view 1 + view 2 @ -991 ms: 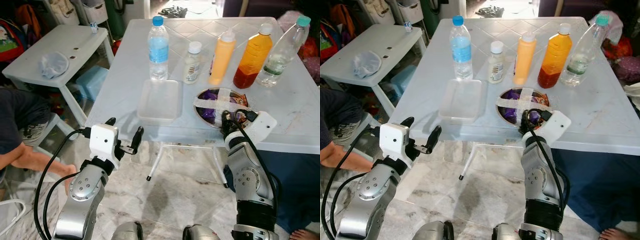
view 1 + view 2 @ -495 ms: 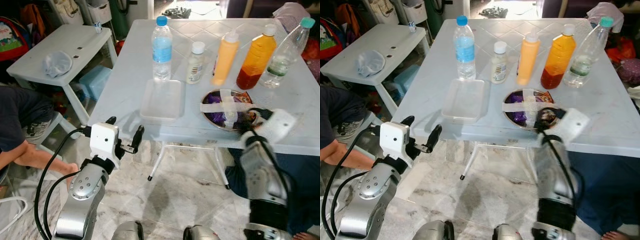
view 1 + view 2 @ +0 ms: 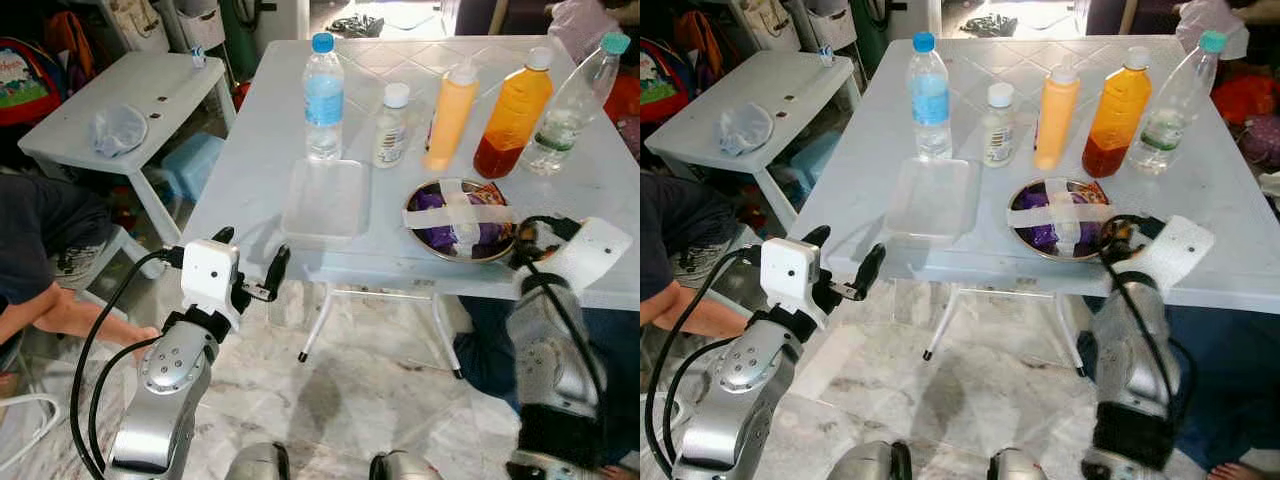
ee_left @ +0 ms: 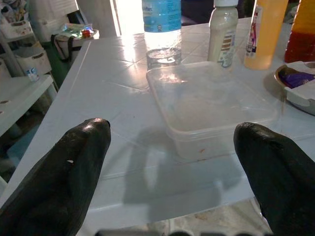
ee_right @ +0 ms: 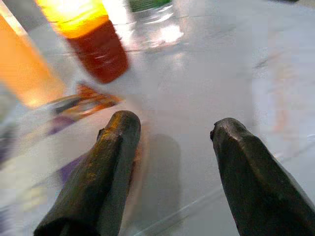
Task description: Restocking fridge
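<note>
On the white plastic table (image 3: pixel 280 110) stand a blue-capped water bottle (image 3: pixel 322 95), a small white bottle (image 3: pixel 390 125), an orange squeeze bottle (image 3: pixel 449 115), an amber juice bottle (image 3: pixel 512 115) and a clear teal-capped bottle (image 3: pixel 575 100). In front of them lie a clear lidded container (image 3: pixel 325 200) and a taped metal bowl (image 3: pixel 460 218) with purple contents. My left gripper (image 3: pixel 250 255) hangs open just off the table's front left edge, facing the container (image 4: pixel 211 103). My right gripper (image 5: pixel 174 123) is open over the tabletop at the bowl's right rim (image 3: pixel 535 240), holding nothing.
A lower white side table (image 3: pixel 110 100) with a crumpled bag (image 3: pixel 118 128) stands to the left, a blue box (image 3: pixel 195 160) beneath it. A person's leg (image 3: pixel 50 310) lies at the left. Blue cloth (image 3: pixel 610 350) hangs under the table's right side. Marble floor lies below.
My right arm has swung to the right, from the bowl's near rim to its right side at the table's front edge. The left arm has stayed put; the view has shifted slightly.
</note>
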Tool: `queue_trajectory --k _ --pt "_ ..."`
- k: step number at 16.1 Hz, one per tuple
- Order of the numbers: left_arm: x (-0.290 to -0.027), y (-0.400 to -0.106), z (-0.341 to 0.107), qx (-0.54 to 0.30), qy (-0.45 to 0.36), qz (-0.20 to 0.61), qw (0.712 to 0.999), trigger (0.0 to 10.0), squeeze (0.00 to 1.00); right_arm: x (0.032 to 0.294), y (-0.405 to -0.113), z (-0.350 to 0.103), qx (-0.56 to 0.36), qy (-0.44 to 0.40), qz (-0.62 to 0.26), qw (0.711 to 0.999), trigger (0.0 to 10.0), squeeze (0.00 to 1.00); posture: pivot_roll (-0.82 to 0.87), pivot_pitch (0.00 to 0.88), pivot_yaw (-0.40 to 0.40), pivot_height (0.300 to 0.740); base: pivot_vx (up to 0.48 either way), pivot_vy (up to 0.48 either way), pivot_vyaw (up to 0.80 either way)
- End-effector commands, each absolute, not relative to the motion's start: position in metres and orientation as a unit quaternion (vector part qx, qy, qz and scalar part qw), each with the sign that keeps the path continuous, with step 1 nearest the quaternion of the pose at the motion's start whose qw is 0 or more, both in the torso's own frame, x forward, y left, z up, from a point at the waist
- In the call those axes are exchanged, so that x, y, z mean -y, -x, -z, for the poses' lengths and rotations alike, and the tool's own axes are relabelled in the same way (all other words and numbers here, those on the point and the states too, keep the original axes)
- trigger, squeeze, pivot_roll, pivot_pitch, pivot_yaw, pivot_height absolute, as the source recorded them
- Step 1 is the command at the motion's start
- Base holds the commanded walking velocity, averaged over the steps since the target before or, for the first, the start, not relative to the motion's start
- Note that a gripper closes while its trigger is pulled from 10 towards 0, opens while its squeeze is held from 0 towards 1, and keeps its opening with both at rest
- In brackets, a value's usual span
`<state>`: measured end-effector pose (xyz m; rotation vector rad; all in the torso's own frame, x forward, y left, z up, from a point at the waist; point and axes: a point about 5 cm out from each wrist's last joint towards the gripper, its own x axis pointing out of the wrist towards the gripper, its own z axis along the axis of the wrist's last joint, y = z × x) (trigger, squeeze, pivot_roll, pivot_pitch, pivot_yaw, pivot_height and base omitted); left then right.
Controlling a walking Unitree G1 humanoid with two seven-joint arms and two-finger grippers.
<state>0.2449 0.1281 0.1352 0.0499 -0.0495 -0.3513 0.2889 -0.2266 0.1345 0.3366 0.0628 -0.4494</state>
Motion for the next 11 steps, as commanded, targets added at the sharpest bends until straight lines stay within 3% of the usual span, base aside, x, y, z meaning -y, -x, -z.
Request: queue_trajectory --k 1,4,5,6,11 --pt "-0.131 -0.246 -0.135 0.023 -0.034 0.171 0.984 10.0 0.00 0.216 -0.289 -0.140 -0.023 -0.174 0.198 0.964 10.0 0.00 0.07 0.087 0.094 0.740 0.000 0.000 0.00" --pt "-0.131 -0.246 -0.135 0.025 -0.034 0.170 0.985 10.0 0.00 0.191 -0.282 -0.146 -0.018 -0.183 0.151 0.971 10.0 0.00 0.07 0.089 0.089 0.740 0.000 0.000 0.00" --pt "-0.131 -0.246 -0.135 0.025 -0.034 0.170 0.985 10.0 0.00 0.191 -0.280 -0.146 -0.022 -0.187 0.154 0.970 10.0 0.11 0.07 0.090 0.087 0.740 0.000 0.000 0.00" --pt "-0.130 -0.245 -0.135 0.024 -0.033 0.170 0.985 10.0 0.00 0.191 -0.271 -0.143 -0.035 -0.194 0.163 0.967 10.0 1.00 0.07 0.093 0.084 0.740 0.000 0.000 0.00" --pt "-0.129 -0.246 -0.134 0.022 -0.029 0.173 0.984 10.0 0.00 0.188 -0.250 -0.152 -0.031 -0.189 0.153 0.970 10.0 1.00 0.04 0.098 0.086 0.740 0.000 0.000 0.00"
